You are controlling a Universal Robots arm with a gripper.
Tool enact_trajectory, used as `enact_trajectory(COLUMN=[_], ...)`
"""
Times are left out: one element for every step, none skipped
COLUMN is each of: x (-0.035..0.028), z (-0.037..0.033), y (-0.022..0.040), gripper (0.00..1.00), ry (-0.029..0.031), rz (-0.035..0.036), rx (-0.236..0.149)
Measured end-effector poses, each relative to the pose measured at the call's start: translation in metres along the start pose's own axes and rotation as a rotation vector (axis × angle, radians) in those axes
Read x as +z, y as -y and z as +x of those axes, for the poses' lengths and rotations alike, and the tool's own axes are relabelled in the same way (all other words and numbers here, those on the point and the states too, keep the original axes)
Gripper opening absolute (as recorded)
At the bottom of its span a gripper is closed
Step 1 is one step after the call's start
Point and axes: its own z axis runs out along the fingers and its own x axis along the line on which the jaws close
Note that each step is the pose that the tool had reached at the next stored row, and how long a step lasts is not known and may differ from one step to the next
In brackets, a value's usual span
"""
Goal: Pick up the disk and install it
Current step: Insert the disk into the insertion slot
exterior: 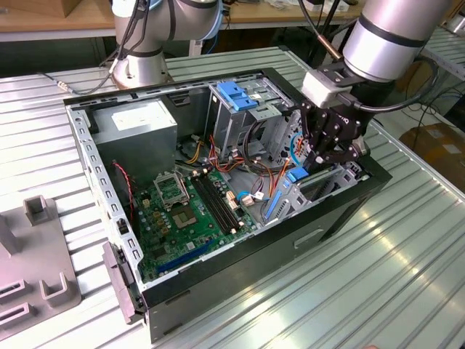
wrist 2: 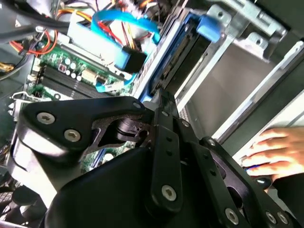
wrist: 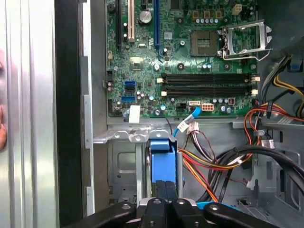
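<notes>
Exterior view: the end effector (exterior: 322, 161), fingers pinched narrow, touches the disk (exterior: 296, 176) at its one o'clock; the disk's long axis runs eight-to-two.

A robotics lab or workshop: the gripper (exterior: 325, 161) reaches into an open computer case (exterior: 218, 269) on a ribbed metal table (exterior: 378, 276). Beyond the gripper, a robot arm base (exterior: 142, 62) stands before a wooden bench (exterior: 43, 18). A cardboard box (exterior: 439, 145) sits near the gripper and a grey fixture (exterior: 36, 283) well apart from it
</notes>
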Motion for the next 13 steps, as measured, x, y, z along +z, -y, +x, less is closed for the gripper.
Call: enact_trajectory(x=[0.0013, 0.0029, 0.0045, 0.0054, 0.0062, 0.0066, 0.0072, 0.0075, 0.0082, 0.0089, 0.0095, 0.0102, 0.0106], z=[0.0000, -0.0001, -0.0001, -0.0002, -0.0002, -0.0002, -0.0002, -0.0002, -0.0003, -0.0003, -0.0003, -0.0003, -0.0003], y=[0.0011, 0.0023, 0.0031, 0.0037, 0.0045, 0.0049, 0.0053, 0.0055, 0.0058, 0.0061, 0.0063, 0.0065, 0.0066], gripper=[0.10, 0.10, 0.10, 0.10, 0.10, 0.10, 0.10, 0.10, 0.10, 0.10, 0.10, 0.10, 0.10], ry=[0.0001, 0.0000, 0.0000, 0.0000, 0.0000, -0.0002, -0.0002, -0.0002, 0.0001, 0.0001, -0.0003, -0.0003, -0.0006], rz=[0.0000, 0.0000, 0.0000, 0.0000, 0.0000, 0.0000, 0.0000, 0.0000, 0.0000, -0.0001, -0.0002, -0.0001, -0.0002], rx=[0.000, 0.000, 0.000, 0.000, 0.000, 0.000, 0.000, 0.000, 0.000, 0.000, 0.000, 0.000, 0.000])
